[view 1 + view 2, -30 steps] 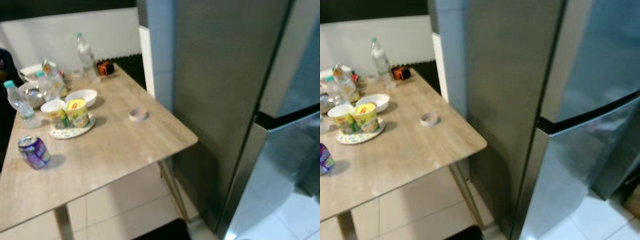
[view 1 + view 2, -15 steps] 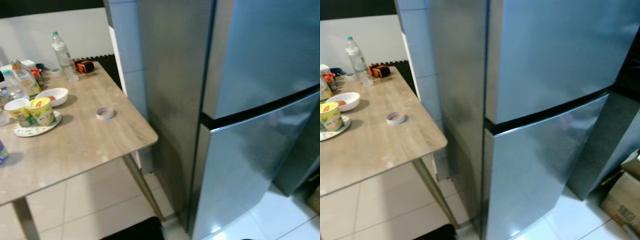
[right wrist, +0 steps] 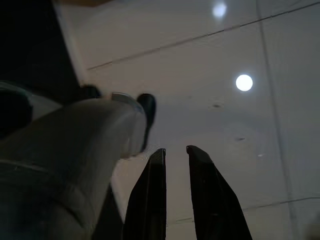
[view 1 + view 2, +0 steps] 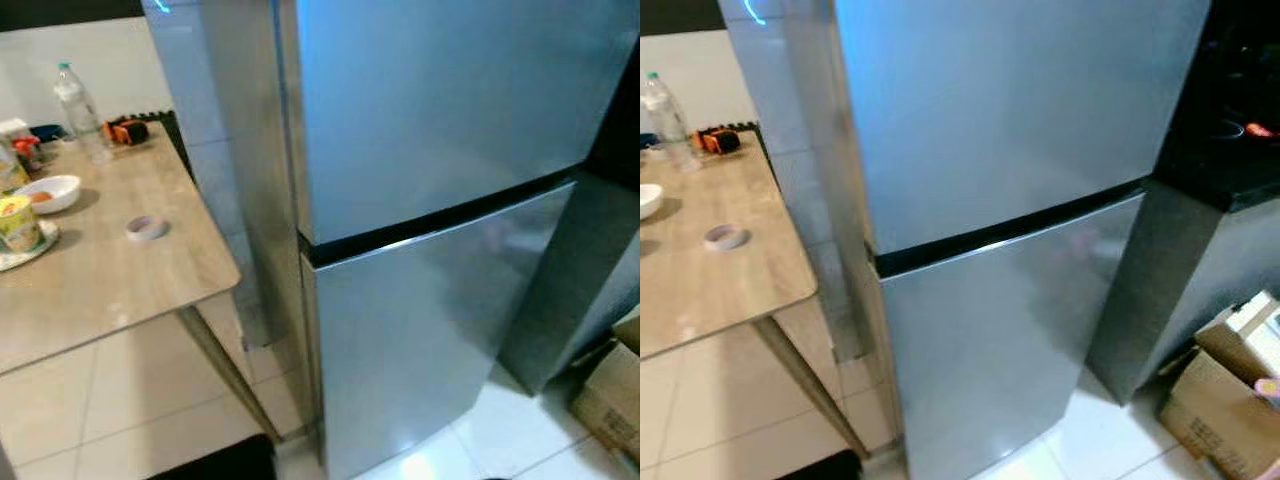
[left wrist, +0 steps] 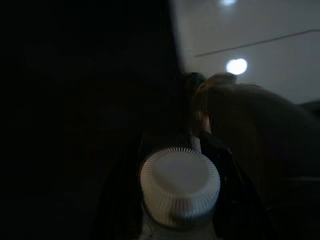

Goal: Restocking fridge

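The robot has turned since a second ago: the table point(image 4: 110, 290) has slid off to the left of the head views and the fridge point(image 4: 420, 200) now sits right in front, while the things themselves have not moved. Both fridge doors are shut.

The left gripper point(image 5: 180, 200) hangs low in a dark spot. Right between its fingers is a bottle with a white ridged cap point(image 5: 180, 184). The fingers sit close on each side of it, so it looks like they hold it, but it is too dark to see them well. This bottle is most likely what goes in the fridge.

The right gripper point(image 3: 174, 155) points down at the shiny white floor point(image 3: 225, 110). Its two black fingers are nearly closed, with just a thin gap, and nothing is between them. A grey trouser leg and a dark shoe point(image 3: 146, 107) are near its tips.

To do this step well, I think the robot should step closer and face the fridge straight on. The free right gripper should open a door, pulling at the edge. The left one should keep the bottle upright and steady until the shelf is in reach.
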{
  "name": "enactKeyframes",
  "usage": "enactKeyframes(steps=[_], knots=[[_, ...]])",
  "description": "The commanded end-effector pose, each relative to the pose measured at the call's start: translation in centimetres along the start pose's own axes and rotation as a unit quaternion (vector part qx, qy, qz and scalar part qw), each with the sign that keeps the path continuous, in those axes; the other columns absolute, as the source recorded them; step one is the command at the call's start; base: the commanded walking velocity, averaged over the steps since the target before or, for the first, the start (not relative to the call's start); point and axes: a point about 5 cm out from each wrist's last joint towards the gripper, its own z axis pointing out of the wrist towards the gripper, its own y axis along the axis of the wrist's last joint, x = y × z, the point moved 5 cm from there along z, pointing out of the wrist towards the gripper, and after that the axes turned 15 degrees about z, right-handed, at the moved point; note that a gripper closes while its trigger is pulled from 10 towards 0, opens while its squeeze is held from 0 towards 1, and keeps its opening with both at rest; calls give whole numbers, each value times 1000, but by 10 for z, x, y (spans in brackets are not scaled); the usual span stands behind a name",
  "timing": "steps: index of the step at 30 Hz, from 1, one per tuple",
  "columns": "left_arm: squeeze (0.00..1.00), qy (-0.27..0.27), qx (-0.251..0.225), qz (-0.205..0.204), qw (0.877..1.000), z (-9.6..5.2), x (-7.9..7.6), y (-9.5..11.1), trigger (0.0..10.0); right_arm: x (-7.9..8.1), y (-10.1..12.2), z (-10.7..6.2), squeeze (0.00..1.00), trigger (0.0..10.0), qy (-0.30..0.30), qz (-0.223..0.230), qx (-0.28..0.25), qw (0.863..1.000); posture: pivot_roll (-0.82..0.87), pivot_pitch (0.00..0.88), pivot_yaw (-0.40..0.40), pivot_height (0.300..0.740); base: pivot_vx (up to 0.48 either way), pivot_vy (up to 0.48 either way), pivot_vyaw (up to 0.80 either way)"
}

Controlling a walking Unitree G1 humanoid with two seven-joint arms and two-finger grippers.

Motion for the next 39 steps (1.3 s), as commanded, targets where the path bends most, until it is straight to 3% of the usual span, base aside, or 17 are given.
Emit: enactKeyframes(steps=[1, 16, 29, 32, 39], knots=[[0, -2, 15, 1, 1000, -1, -1, -8, 10000, 4, 3, 1, 0, 10000, 9, -4, -5, 1000, -69, 0, 16, 740, 0, 0, 794], [0, -9, 12, 2, 1000, 1, -7, -4, 10000, -3, 6, -2, 0, 10000, 4, 1, -12, 1000, -78, 0, 13, 740, 0, 0, 787], [0, -17, 14, 0, 1000, 1, -11, -5, 10000, -8, 13, -3, 0, 10000, -3, 18, -26, 1000, -80, 0, 10, 740, 0, 0, 0], [0, -21, 16, 13, 1000, 1, -12, -5, 10000, -8, 24, -4, 0, 10000, 3, 15, -41, 999, -80, 0, 10, 740, 0, 0, 0], [0, -20, 11, 5, 1000, 2, -14, -2, 10000, -8, 36, -5, 0, 10000, 7, 14, -55, 998, -86, 0, 6, 740, 0, -476, 0]])
